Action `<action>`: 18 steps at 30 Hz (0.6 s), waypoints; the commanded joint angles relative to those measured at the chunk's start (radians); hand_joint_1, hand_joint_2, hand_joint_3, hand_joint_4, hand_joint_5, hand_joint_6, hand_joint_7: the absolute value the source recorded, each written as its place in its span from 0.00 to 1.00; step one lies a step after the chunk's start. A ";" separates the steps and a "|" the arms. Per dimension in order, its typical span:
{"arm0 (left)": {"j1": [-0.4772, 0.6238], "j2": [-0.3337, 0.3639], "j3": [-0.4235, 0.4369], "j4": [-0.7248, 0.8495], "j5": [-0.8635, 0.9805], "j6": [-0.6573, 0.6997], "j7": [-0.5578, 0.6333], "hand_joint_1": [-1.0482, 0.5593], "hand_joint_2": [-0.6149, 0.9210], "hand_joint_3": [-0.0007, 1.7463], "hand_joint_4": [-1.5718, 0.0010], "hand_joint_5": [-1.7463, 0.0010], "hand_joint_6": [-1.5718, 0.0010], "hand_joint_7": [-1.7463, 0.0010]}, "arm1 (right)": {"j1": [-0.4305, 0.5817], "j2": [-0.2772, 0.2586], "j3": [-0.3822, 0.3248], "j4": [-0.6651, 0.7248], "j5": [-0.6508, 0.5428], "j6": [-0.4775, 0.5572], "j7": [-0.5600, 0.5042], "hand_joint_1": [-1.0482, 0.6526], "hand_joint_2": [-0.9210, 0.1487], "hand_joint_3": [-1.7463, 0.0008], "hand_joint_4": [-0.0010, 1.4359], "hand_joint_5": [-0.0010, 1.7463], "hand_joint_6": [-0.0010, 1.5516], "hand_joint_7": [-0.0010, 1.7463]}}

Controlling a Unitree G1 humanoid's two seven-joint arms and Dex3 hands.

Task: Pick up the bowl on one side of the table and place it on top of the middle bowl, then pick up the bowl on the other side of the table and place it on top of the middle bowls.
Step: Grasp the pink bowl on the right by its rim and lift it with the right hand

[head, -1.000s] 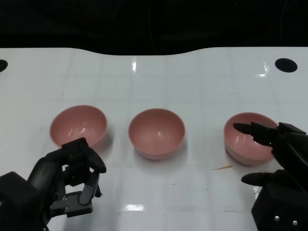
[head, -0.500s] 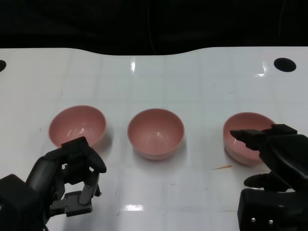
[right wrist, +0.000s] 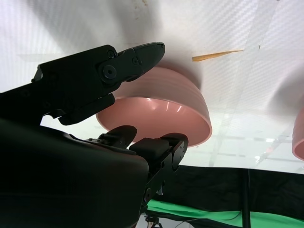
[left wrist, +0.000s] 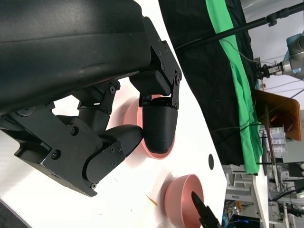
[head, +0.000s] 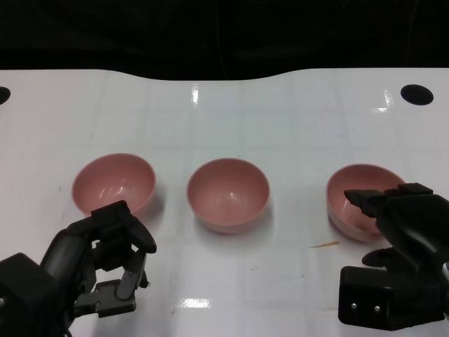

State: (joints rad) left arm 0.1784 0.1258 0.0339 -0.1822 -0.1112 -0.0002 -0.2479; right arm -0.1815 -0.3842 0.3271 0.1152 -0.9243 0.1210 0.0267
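right bowl [head: 359, 200] sits between the right hand's [head: 403, 232] spread fingers [head: 365, 199], ungrasped; left hand [head: 98, 263] clenched.

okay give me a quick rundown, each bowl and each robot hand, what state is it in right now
Left bowl: upright, empty, on table.
Middle bowl: upright, empty, nothing stacked on it.
Right bowl: upright, on table, not lifted.
Left robot hand: fingers curled, holding nothing.
Right robot hand: fingers apart around right bowl's near rim, no grip yet.

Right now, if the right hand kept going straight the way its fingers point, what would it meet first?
Most likely the right bowl: the right hand has fingers reaching over its near rim. Whether they already touch is unclear.
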 commanded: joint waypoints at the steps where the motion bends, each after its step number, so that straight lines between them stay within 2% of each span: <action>1: 0.006 0.011 0.004 -0.013 0.015 -0.004 0.015 0.57 0.69 0.72 0.50 0.00 0.53 0.12 | -0.032 0.003 0.012 0.054 -0.001 -0.001 -0.041 0.32 0.06 1.00 0.26 0.13 0.27 0.01; 9: 0.011 0.005 0.007 -0.017 0.000 0.000 0.008 0.55 0.67 0.72 0.51 0.00 0.53 0.12 | -0.105 0.020 0.058 0.223 0.010 -0.026 -0.099 0.33 0.04 0.99 0.32 0.11 0.29 0.01; 13: 0.012 0.006 0.007 -0.019 0.002 0.001 0.010 0.56 0.67 0.71 0.51 0.00 0.53 0.12 | -0.133 0.025 0.078 0.275 0.021 -0.032 -0.092 0.32 0.01 0.99 0.34 0.10 0.31 0.01; 18: 0.011 0.008 0.007 -0.014 0.002 -0.010 0.004 0.56 0.68 0.71 0.51 0.00 0.52 0.12 | -0.156 0.025 0.105 0.308 0.020 -0.022 -0.076 0.33 0.00 0.98 0.42 0.10 0.36 0.02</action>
State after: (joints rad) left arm 0.1853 0.1223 0.0342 -0.1930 -0.1106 -0.0001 -0.2467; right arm -0.3230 -0.3542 0.4304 0.4112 -0.9111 0.0927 -0.0589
